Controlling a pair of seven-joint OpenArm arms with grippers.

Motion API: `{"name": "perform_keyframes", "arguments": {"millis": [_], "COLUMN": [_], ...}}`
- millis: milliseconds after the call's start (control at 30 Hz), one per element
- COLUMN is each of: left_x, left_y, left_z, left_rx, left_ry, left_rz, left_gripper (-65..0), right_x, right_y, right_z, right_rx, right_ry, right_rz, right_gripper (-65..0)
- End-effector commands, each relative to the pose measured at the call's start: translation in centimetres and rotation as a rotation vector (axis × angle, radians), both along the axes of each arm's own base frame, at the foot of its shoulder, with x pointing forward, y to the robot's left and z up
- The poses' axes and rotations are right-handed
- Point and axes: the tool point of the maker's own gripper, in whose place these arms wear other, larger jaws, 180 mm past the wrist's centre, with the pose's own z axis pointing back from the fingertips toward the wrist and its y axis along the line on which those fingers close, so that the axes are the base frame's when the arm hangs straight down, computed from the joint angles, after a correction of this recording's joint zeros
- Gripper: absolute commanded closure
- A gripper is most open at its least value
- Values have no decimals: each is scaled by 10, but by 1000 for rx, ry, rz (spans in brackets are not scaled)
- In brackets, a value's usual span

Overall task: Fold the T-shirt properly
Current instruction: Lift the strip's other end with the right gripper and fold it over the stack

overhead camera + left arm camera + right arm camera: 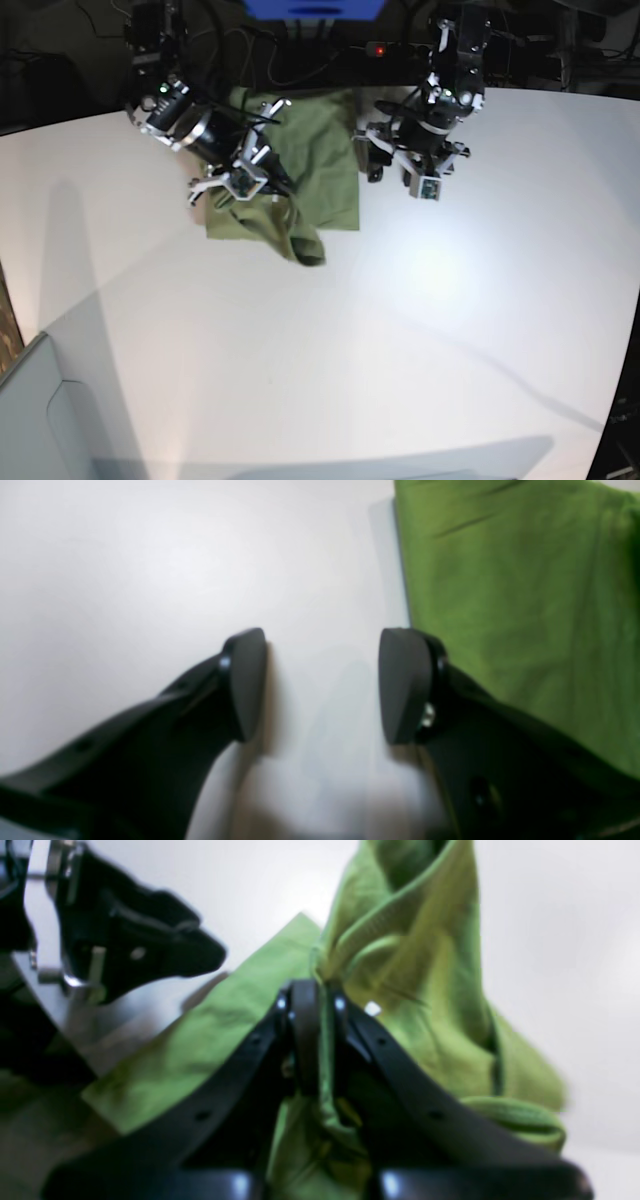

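1. Your right gripper [311, 1005] is clamped on a bunched fold of the T-shirt [325, 150], near the collar rib, so this arm has the cloth in hand.
2. From it, the shirt spreads away across the table [400, 320] toward the other arm.
3. Your left gripper [320, 685] stands half open and empty above bare table, with the shirt's straight edge just beside one finger [402, 685].

base: high, front, far, looking down at table [420, 330]
wrist views: close, along fingers
shared: T-shirt [320, 160], all three views
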Motion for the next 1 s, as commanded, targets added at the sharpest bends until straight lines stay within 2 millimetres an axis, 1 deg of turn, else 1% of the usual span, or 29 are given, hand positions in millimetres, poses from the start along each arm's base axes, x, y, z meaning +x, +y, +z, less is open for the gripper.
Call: {"name": "perform_keyframes", "arguments": {"millis": [0,133,200,333,500,567,600,800,967], "left_x": [-1,-2,-2,-3,-3,-3,-3,-3,-2], "left_y": [0,-1,-1,-1,1,1,1,1,1], "left_z": [2,1,1,0,0,0,0,1,1], "left_rx": [0,-1,-1,1,3,3,3,2,2], "left_ry": [1,4,6,12,13,13,13,9,7], "left_rz": [1,-2,-4,-2,2,2,2,3,3], "left_gripper": [-345,-345,-345,-345,-345,-345,-345,-345,-345], "right_x": [3,2,4,11,11,12,12,10,8], "right_y": [11,33,43,50,46,44,37,25,27], "right_z": [11,3,4,-1,-11,-12,-13,-20,-20], "right_rx": [51,68,87,100,89,79,61,31,33], "right_ry": [-33,-9,-6,8,33,29,26,35,37], "right_rz": [24,88,101,103,100,102,100,97,103], "right_gripper": [0,0,0,0,0,0,0,0,0]}}
